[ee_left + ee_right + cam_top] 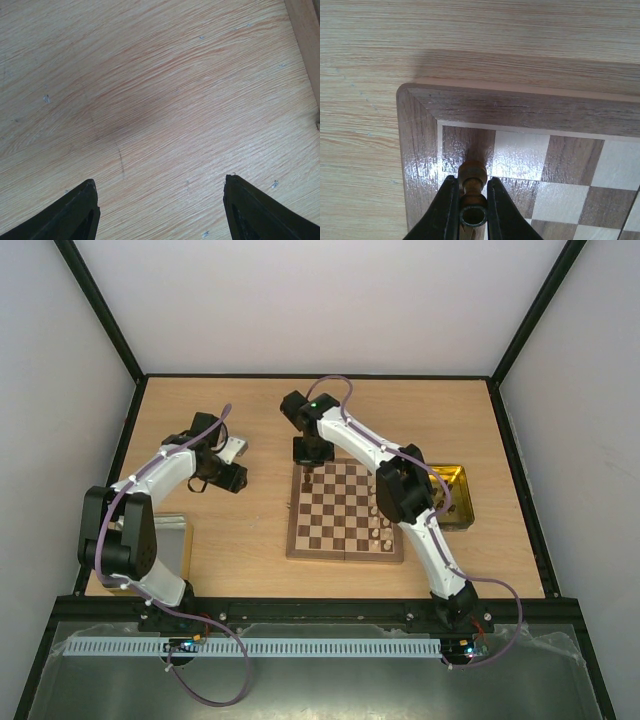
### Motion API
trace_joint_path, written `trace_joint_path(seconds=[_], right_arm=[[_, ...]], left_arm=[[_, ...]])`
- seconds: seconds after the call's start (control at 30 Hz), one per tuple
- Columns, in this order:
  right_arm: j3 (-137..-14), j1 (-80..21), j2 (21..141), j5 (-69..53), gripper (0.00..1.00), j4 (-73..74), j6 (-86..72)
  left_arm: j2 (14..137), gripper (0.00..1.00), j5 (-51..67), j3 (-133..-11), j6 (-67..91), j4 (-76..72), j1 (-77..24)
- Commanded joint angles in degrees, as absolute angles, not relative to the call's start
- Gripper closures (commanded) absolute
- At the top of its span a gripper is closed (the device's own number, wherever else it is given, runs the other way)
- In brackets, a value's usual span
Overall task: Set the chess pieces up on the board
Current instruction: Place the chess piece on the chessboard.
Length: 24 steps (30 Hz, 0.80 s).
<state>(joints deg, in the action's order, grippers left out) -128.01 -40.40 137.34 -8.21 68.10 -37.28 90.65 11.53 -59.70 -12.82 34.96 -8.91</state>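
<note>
**Right gripper (472,182) pinching a dark chessman (472,174) at the board's far-left corner**

Black fingers are pressed together on the narrow stem of the dark piece, with its turned knob showing just past the tips. It hangs over the dark corner square of the board (420,135), beside the glossy mid-brown border. Whether its base touches the wood I cannot tell, nor what kind of piece it is.

From above, a row of cream chessmen (380,528) stands along the board's right edge. A yellow tray (462,478) lies near the table's right edge. The left gripper (160,180) hovers over bare table (150,75) towards the left edge, jaws spread wide with nothing between them.

The piece looks like light, rigid turned wood with a smooth finish. It is probably slippery and easy to topple on its small base. A hold across the waist, as it is gripped now, should keep it upright.
</note>
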Motion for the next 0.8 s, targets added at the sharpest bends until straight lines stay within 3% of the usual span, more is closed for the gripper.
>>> trace_joint_path(seconds=[0.0, 0.77], right_arm=[[-129.5, -40.4, 138.6, -7.7, 0.93, 69.0, -36.7], [-132.1, -40.3, 140.6, -7.0, 0.93, 68.8, -36.7]], left_arm=[[89.2, 0.32, 11.5, -59.2, -12.7, 34.9, -8.4], [89.0, 0.31, 11.7, -58.9, -12.7, 34.9, -8.4]])
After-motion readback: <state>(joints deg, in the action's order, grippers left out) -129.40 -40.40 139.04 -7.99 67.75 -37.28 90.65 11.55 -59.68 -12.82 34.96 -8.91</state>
